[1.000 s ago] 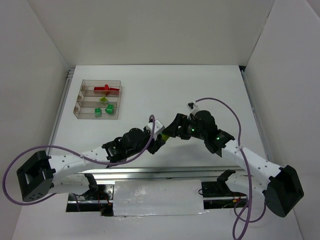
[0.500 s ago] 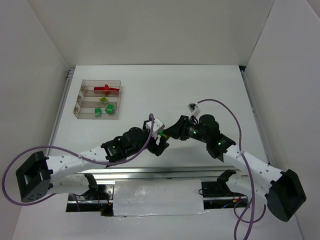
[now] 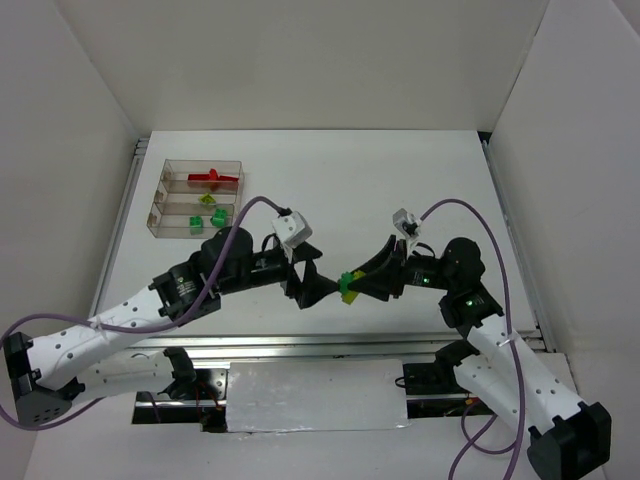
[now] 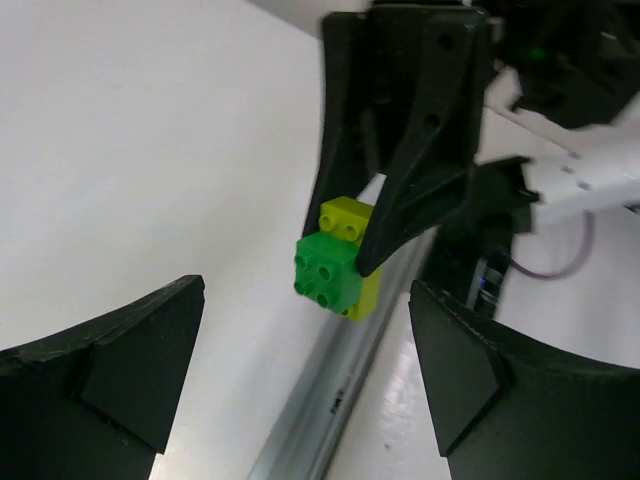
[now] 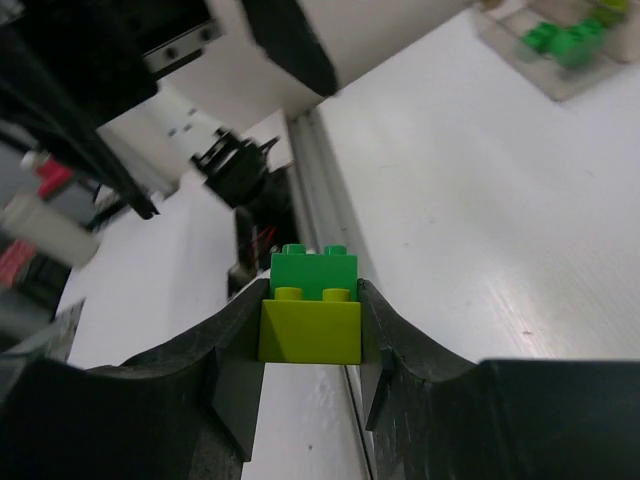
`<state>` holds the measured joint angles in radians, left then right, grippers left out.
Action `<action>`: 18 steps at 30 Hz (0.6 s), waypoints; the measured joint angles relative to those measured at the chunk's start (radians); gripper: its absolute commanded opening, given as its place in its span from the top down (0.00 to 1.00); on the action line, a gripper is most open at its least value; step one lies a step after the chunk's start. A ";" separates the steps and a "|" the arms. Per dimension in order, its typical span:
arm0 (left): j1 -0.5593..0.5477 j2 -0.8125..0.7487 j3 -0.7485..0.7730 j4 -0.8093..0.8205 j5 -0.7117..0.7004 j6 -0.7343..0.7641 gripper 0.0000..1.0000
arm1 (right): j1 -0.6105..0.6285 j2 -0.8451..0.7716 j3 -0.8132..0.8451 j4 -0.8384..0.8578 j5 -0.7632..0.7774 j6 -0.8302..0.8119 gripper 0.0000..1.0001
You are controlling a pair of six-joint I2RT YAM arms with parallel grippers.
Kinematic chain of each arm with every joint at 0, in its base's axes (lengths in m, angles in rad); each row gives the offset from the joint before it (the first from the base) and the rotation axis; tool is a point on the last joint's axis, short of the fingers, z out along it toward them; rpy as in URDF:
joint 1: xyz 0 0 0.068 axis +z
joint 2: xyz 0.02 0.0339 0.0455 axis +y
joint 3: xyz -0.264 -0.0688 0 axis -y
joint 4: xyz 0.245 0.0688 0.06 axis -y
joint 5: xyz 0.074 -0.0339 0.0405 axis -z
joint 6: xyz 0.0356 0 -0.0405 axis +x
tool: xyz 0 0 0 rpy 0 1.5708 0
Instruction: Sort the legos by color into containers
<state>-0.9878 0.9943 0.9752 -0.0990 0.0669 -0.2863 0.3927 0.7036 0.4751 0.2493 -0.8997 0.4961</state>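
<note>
Pinched in right pincer: yellow-green plastic lego brick, above near edge of white surface. Dark green plastic lego brick joined on, protruding toward left pincer, which is spread and just beside. Clear 3-compartment plastic tray well apart, far left.

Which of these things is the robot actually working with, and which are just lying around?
In the job: joined green and yellow-green plastic brick pair, pinched by the right gripper; open left gripper; clear three-compartment plastic tray holding more bricks.
Just there: purple cables; metal rail at the front.
</note>
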 measured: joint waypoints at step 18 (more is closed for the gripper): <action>0.000 0.110 -0.026 0.019 0.452 -0.008 0.35 | 0.044 -0.019 0.024 0.103 -0.294 -0.037 1.00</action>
<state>-0.9882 1.1042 0.9497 -0.0799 0.5186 -0.2943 0.4366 0.6846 0.4992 0.3527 -1.1938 0.4595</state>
